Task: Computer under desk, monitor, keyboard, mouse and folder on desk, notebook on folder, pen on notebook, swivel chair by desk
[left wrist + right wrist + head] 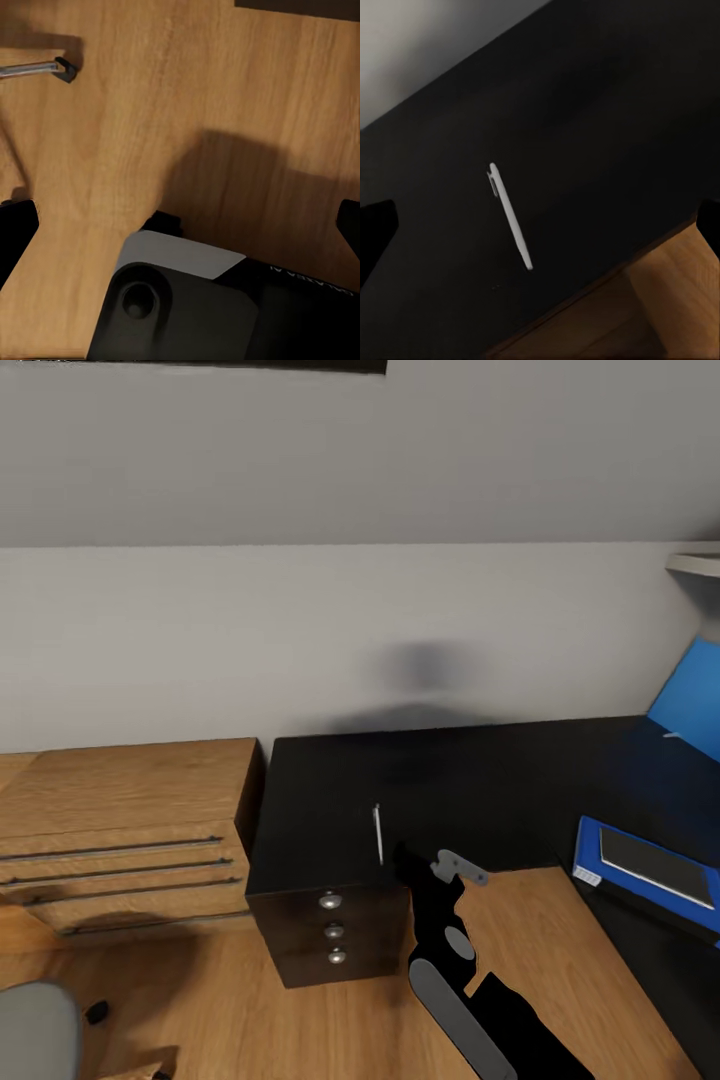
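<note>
Pen (378,834) lies flat on the table (480,780) near its front edge, just ahead of the right hand (405,860), whose fingers stand spread; notebook (655,865) rests on the folder (600,840) well to that hand's right.

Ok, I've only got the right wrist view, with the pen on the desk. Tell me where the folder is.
Observer: The folder lies on the desk's right wing, well to the right of the pen.
Operator: Say what's on it.
Observer: The notebook lies flat on top of it.
Operator: Now find me the chair.
Observer: The chair stands left of the drawers, apart from the desk.
</note>
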Controlling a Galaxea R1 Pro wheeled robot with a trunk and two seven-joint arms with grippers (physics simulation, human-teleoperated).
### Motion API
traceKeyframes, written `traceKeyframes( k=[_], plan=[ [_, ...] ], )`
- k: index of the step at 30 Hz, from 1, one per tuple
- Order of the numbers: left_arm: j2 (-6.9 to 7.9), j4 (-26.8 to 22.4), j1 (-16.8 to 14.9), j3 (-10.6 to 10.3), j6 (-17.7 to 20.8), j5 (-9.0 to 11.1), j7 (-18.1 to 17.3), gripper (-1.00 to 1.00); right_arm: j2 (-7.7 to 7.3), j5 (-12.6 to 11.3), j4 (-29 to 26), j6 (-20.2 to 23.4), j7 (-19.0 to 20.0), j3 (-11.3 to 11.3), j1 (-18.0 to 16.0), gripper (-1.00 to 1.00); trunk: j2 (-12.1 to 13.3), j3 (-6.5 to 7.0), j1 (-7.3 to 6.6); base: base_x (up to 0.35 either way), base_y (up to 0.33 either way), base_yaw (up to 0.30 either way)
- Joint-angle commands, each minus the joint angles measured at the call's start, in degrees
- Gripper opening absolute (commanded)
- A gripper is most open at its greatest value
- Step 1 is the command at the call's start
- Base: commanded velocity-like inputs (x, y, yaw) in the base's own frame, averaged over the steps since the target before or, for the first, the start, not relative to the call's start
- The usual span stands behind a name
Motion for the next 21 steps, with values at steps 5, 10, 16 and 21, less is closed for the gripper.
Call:
traceKeyframes(
  k=[5,10,16,21],
  plan=[
    [0.05,-0.1,-0.1,-0.2,0.3,0.2,0.4,1.0,-0.08,-0.4,0.0,-0.4,-0.3,0.1,-0.1,1.0,0.0,-0.07,0.0,-0.005,0.007,0.273],
    [0.03,-0.1,-0.1,-0.2,0.3,0.2,0.4,1.0,-0.15,-0.4,0.0,-0.3,-0.1,0.1,-0.1,1.0,0.0,-0.07,0.0,0.009,0.001,0.181],
    [-0.07,0.0,-0.1,-0.3,0.3,0.2,0.5,1.0,-0.16,-0.3,2.3,-0.1,0.6,1.4,-0.2,1.0,0.0,-0.07,0.0,0.038,0.0,0.024],
    [-0.15,0.0,-0.1,-0.4,0.3,0.3,0.5,1.0,2.39,1.4,8.4,8.4,4.5,1.8,-6.7,1.0,0.0,-0.07,0.0,0.003,0.0,0.001]
  ],
)
